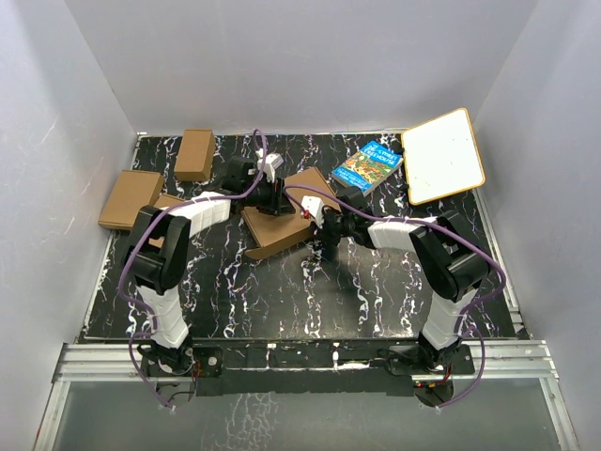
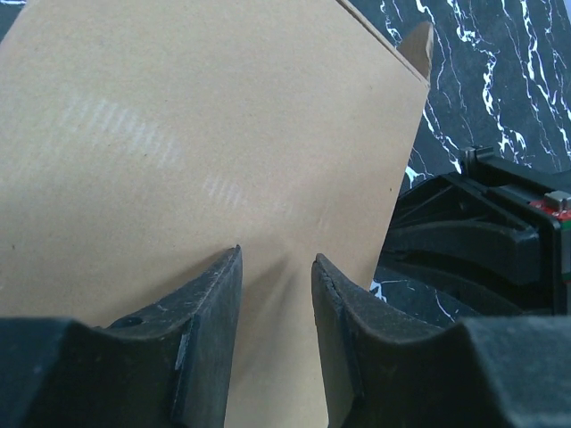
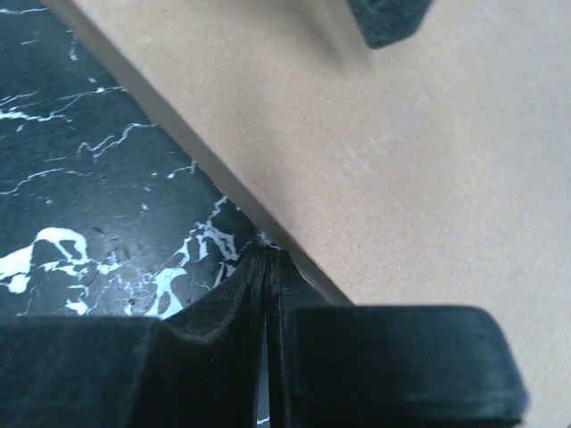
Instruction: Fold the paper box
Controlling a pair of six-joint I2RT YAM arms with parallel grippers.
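Observation:
The paper box (image 1: 278, 228) is a brown cardboard piece lying mid-table, with one panel raised along its front edge. My left gripper (image 1: 273, 199) is over its far part. In the left wrist view the left gripper (image 2: 275, 283) is open, its fingertips (image 2: 221, 287) against the plain brown panel (image 2: 196, 152), nothing clamped between them. My right gripper (image 1: 316, 225) is at the box's right edge. In the right wrist view the right gripper (image 3: 268, 259) is shut, its tips touching the lower edge of the cardboard (image 3: 401, 160). Nothing shows between its jaws.
A blue book (image 1: 368, 166) and a white board (image 1: 443, 155) lie at the far right. Three smaller folded brown boxes (image 1: 195, 153) (image 1: 130, 199) sit at the far left. The right arm's black body (image 2: 482, 232) is close beside the left gripper.

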